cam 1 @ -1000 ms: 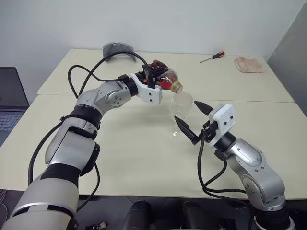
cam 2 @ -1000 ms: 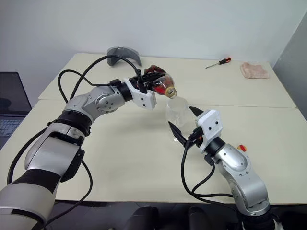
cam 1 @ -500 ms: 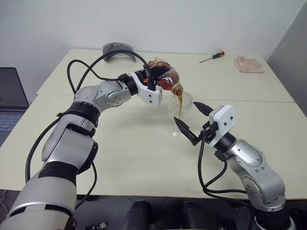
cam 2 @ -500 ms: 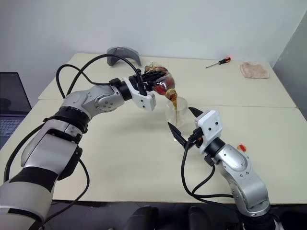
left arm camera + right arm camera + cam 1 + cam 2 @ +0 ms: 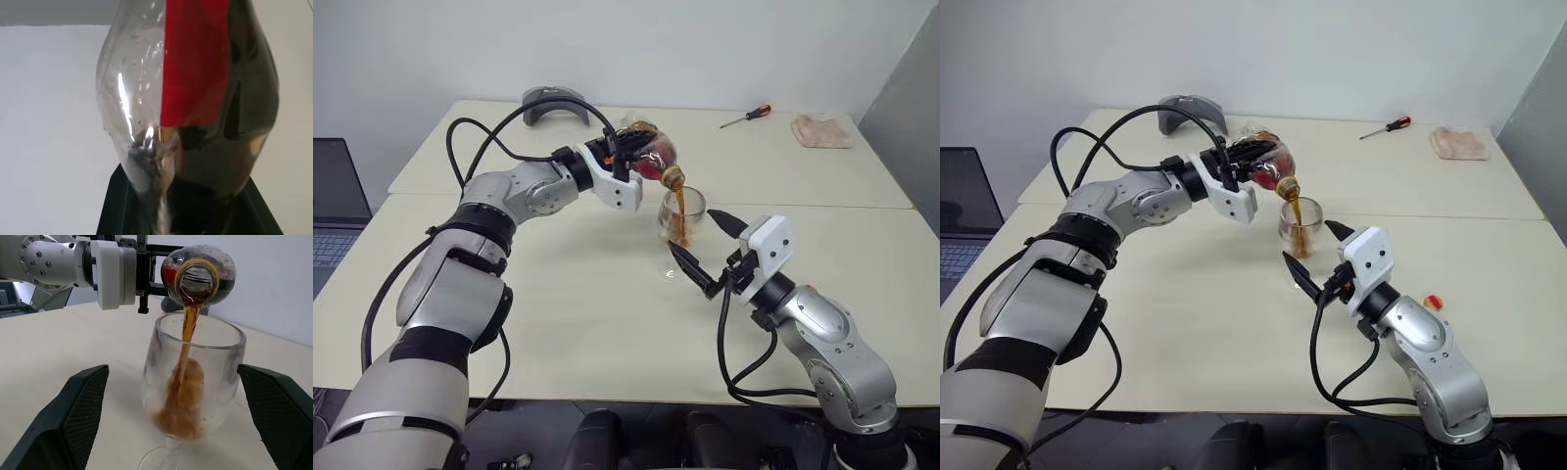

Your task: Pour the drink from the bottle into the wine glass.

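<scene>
a: clear plastic bottle [image 5: 646, 155], rounded, red label, clamped tight in the left gripper [image 5: 625, 154], tipped mouth-down over the wine glass [image 5: 682, 217]
b: drink [image 5: 185, 396]?
a: dark brown stream, foamy pool in the round bowl. right gripper [image 5: 701, 251] spread wide, ribbed black fingers [image 5: 73, 409] either side of the glass, not touching

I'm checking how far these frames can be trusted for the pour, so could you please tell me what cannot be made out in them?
- Wine glass foot: cut off by the bottom edge in the right wrist view; in the head views the right gripper partly hides it.
- Left gripper fingers: mostly covered by the bottle in the left wrist view.
- How much drink remains in the bottle: the red label hides part of it.
- Small red and yellow object: too small to identify, half hidden by the right arm.
</scene>
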`<move>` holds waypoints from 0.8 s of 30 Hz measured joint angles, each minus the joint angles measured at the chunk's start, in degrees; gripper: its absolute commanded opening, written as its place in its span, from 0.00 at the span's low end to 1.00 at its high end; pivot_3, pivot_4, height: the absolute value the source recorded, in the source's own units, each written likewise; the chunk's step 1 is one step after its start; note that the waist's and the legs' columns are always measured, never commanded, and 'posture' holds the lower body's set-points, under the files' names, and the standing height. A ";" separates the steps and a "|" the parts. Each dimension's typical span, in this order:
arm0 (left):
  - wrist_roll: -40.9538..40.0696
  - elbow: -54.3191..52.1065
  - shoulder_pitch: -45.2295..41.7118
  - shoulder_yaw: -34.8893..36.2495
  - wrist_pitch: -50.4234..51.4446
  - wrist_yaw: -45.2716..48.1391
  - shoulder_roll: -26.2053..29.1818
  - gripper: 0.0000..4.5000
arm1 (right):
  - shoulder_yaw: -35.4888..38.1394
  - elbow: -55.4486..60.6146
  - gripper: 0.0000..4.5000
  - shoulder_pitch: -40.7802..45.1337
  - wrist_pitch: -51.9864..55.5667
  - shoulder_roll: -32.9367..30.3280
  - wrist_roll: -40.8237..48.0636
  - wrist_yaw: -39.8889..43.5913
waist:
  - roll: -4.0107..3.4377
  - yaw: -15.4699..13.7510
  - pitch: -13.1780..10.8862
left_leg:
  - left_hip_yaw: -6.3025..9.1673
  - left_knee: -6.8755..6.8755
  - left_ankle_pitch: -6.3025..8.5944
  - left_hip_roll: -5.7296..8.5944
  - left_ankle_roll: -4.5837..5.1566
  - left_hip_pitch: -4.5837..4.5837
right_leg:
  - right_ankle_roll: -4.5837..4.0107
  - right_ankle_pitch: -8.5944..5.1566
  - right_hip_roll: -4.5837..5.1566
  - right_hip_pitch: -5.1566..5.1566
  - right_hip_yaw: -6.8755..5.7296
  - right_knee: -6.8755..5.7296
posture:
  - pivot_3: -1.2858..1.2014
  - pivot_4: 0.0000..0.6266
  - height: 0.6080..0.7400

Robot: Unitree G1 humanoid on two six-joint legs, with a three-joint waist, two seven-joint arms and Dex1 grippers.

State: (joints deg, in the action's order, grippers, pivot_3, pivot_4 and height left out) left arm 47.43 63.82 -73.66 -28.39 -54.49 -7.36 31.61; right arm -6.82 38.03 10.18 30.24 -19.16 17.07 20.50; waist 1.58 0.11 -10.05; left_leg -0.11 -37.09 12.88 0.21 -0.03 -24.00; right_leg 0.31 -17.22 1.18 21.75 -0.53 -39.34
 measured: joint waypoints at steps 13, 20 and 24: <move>0.03 0.15 -0.43 -0.90 0.45 -0.95 0.00 0.17 | 0.08 0.95 1.00 -0.59 0.59 -0.24 0.16 0.72 | 0.00 0.01 0.00 | -0.02 -0.02 -0.06 0.01 -0.11 -0.01 | 0.04 -0.03 0.01 0.05 0.02 -0.12 | 0.52 0.24 1.00; 0.44 1.39 -1.02 -1.66 1.38 -1.86 -0.35 0.17 | 0.13 1.09 1.00 -0.64 1.26 0.12 0.96 0.30 | 0.00 0.01 0.00 | -0.02 -0.02 -0.06 0.02 -0.11 -0.01 | 0.05 -0.03 0.01 0.06 0.03 -0.14 | 0.52 0.24 1.00; 0.46 1.82 -1.48 -1.74 1.46 -2.02 -0.38 0.17 | 0.11 1.21 1.00 -0.93 1.46 0.14 0.94 0.12 | 0.00 0.01 0.00 | -0.03 -0.03 -0.06 0.02 -0.11 -0.01 | 0.05 -0.04 0.02 0.07 0.01 -0.16 | 0.52 0.24 1.00</move>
State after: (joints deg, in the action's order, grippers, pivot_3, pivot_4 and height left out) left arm 47.89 65.64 -75.14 -30.13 -53.03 -9.39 31.23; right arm -6.71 39.24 9.26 31.70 -19.02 18.02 20.62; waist 1.58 0.13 -10.05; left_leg -0.14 -37.12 12.82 0.23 -0.14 -24.01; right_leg 0.36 -17.25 1.19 21.82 -0.52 -39.50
